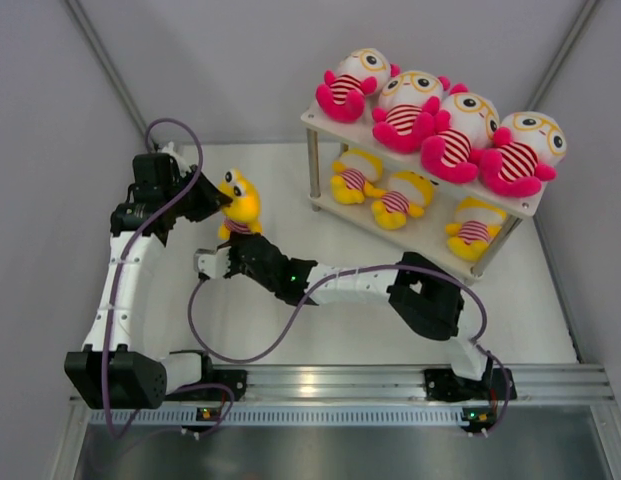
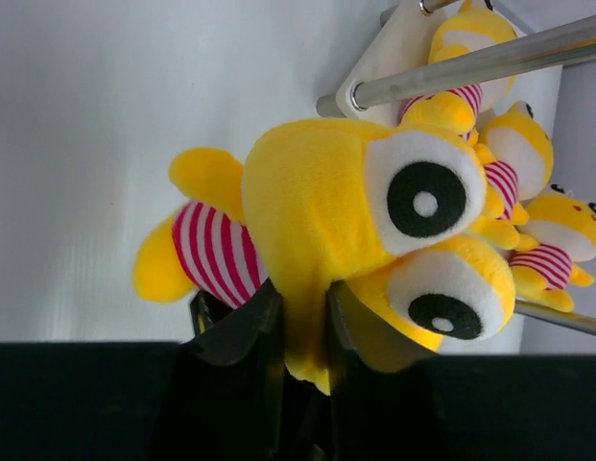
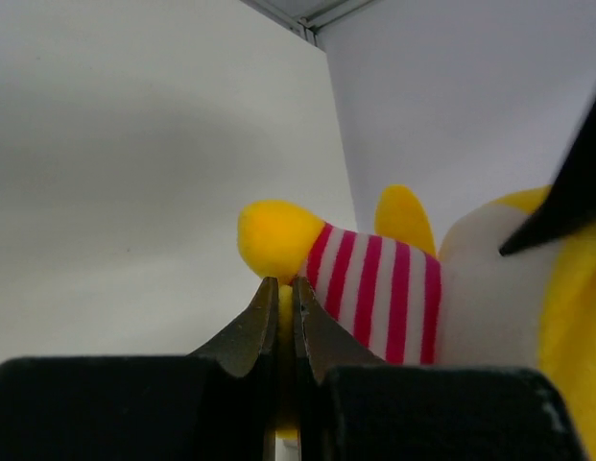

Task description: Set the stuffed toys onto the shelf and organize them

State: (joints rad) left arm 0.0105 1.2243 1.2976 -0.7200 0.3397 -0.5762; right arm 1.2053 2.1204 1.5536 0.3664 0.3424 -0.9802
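Note:
A yellow stuffed toy (image 1: 238,205) is held between both arms, left of the white shelf (image 1: 320,122). My left gripper (image 1: 218,200) is opening on the toy's head (image 2: 317,221), the plush still between its jaws. My right gripper (image 1: 230,250) is shut on a yellow limb of the same toy (image 3: 278,240), beside its striped belly (image 3: 374,288). Several pink toys (image 1: 440,125) sit in a row on the shelf's top board. Three yellow toys (image 1: 400,195) sit on the lower board.
Grey walls close in the white table (image 1: 290,330) at left, back and right. The shelf's silver legs (image 2: 470,67) show close behind the held toy in the left wrist view. A metal rail (image 1: 340,385) runs along the near edge.

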